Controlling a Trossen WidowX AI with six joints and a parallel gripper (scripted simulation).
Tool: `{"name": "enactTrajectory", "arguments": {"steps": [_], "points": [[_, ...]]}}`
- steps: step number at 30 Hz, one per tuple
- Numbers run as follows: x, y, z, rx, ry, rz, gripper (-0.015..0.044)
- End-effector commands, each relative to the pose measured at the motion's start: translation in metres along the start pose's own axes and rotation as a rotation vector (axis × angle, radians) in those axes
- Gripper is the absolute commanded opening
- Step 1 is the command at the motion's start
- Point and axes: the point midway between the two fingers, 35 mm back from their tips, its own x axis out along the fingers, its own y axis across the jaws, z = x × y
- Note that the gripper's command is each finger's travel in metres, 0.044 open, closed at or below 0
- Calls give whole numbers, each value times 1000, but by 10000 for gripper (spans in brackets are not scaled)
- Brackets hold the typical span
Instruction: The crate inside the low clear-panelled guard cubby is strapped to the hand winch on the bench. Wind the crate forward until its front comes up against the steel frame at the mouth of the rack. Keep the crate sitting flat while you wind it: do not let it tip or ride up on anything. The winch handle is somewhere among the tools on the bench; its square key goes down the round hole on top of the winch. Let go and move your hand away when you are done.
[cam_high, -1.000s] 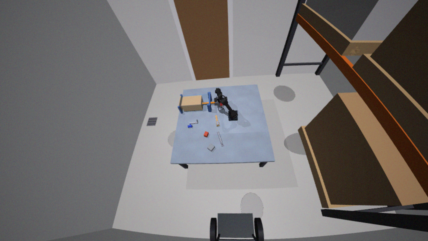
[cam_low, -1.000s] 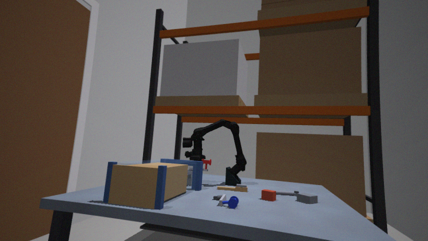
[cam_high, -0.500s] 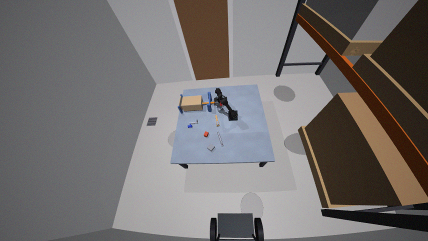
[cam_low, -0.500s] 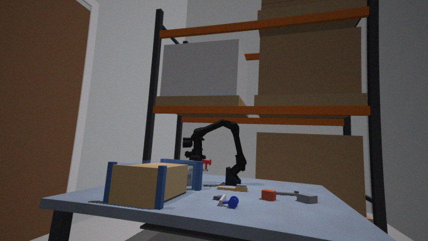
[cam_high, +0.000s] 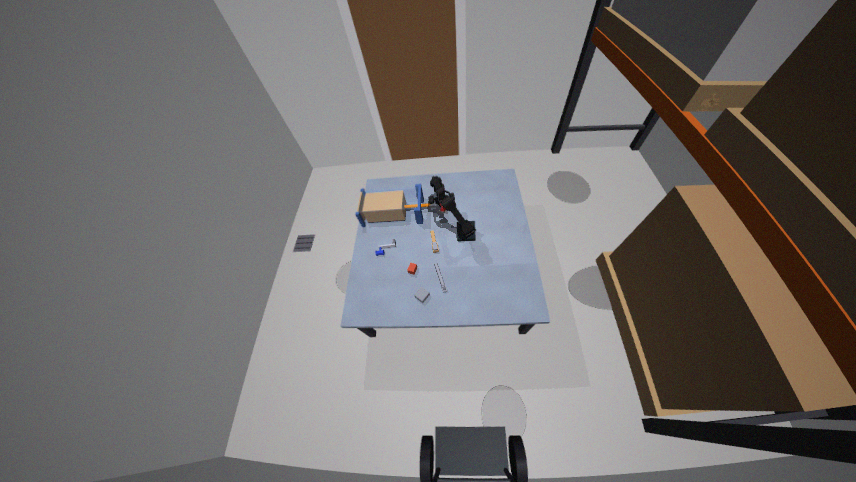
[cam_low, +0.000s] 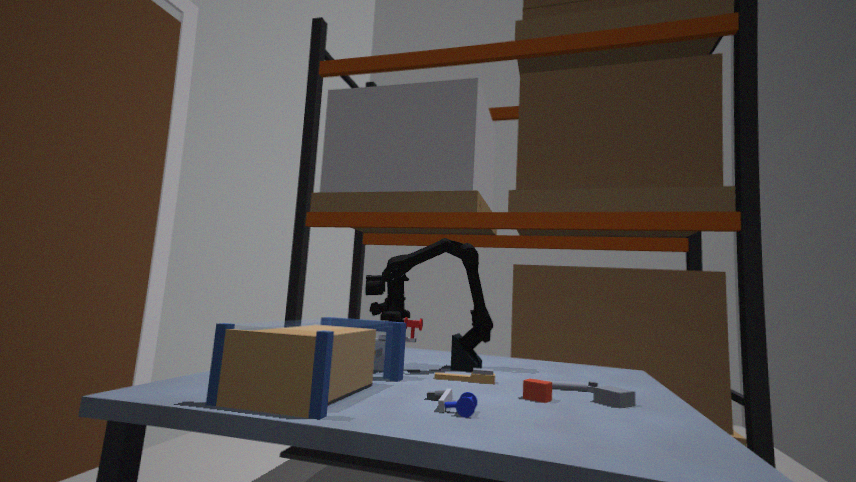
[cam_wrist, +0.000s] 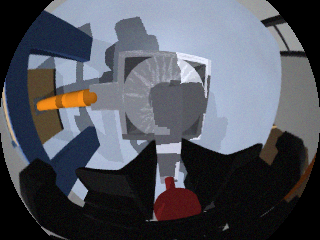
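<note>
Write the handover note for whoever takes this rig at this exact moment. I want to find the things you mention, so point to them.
Claw (cam_low: 395, 326) (cam_wrist: 167, 142): shut on the red-knobbed winch handle (cam_low: 413, 323) (cam_wrist: 177, 204), above the winch (cam_wrist: 131, 95).
Crate (cam_high: 383, 205) (cam_low: 269, 371): sitting flat in the cubby, orange strap (cam_high: 417, 206) (cam_wrist: 65, 100) running to the winch; a gap shows between its front and the blue frame (cam_high: 418, 203) (cam_low: 395, 353).
Done: right handle picked up, apparently.
Left: seat the key if it isn't in (can't tell), wind the crate to the frame, let go, move away.
</note>
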Motion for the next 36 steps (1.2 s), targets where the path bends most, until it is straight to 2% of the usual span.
{"name": "enactTrajectory", "arguments": {"steps": [1, 36], "points": [[4, -2, 1, -23, 1, -1, 0], [4, 3, 1, 74, 1, 8, 0]]}}
